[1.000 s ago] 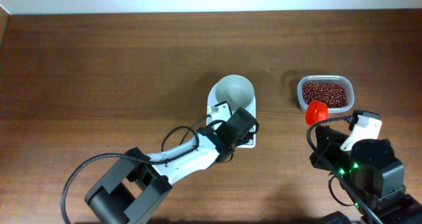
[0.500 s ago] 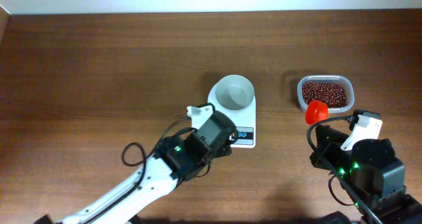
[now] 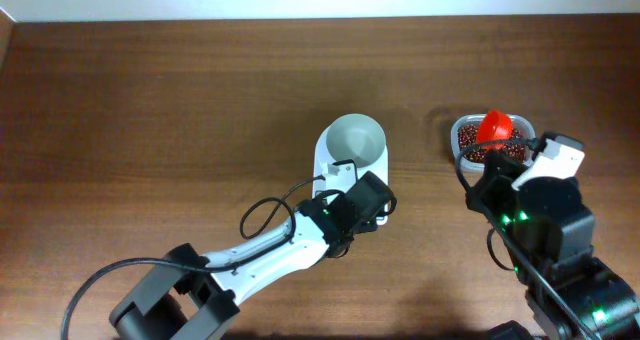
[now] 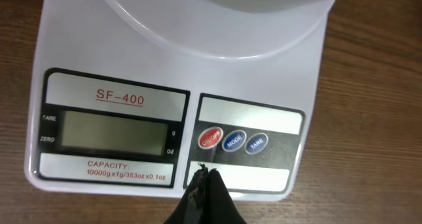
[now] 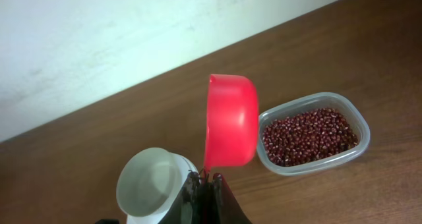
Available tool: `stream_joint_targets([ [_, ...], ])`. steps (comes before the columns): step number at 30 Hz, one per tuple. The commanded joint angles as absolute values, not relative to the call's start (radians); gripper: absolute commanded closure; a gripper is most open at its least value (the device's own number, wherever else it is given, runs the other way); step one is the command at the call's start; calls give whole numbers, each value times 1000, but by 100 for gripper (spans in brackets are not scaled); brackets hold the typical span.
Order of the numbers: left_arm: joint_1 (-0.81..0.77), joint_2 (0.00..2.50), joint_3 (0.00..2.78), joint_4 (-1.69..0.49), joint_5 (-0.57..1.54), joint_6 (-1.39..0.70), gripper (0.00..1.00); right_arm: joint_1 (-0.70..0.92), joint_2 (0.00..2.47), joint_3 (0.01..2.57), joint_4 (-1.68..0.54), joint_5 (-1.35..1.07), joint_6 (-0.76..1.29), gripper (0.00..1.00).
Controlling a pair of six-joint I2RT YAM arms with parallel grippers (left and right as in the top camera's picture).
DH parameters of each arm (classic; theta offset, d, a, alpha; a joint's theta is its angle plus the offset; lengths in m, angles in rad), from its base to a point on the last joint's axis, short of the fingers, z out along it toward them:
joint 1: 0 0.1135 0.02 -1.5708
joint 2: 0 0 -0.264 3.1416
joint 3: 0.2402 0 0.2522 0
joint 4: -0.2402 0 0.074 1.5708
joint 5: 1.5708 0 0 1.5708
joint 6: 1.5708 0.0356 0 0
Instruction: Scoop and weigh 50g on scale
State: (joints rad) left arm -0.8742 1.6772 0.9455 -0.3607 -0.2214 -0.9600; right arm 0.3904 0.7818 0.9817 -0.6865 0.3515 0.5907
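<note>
Red scoop (image 5: 231, 122) over bean tub (image 5: 310, 165); left gripper (image 4: 206, 178) seemingly touching scale (image 4: 178, 79).

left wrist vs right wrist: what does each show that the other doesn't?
Left wrist only: the scale's blank display, its three buttons, shut left pincer at its front edge. Right wrist only: red scoop in the shut right pincer, tub of beans, wall. Both: white bowl, wooden table.
</note>
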Motion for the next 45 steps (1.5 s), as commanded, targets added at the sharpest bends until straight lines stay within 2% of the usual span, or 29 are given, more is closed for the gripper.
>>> stream_joint_targets([
  [1, -875, 1693, 946, -352, -260, -949, 100, 385, 805, 999, -653, 375, 583, 96],
  [17, -875, 1792, 946, -237, -288, -949, 100, 385, 812, 999, -631, 371, 583, 96],
  [37, -875, 1835, 946, -243, -276, -982, 100, 386, 811, 999, -631, 371, 583, 96],
  [45, -875, 1832, 946, -213, -273, -978, 100, 386, 811, 999, -632, 268, 583, 96],
])
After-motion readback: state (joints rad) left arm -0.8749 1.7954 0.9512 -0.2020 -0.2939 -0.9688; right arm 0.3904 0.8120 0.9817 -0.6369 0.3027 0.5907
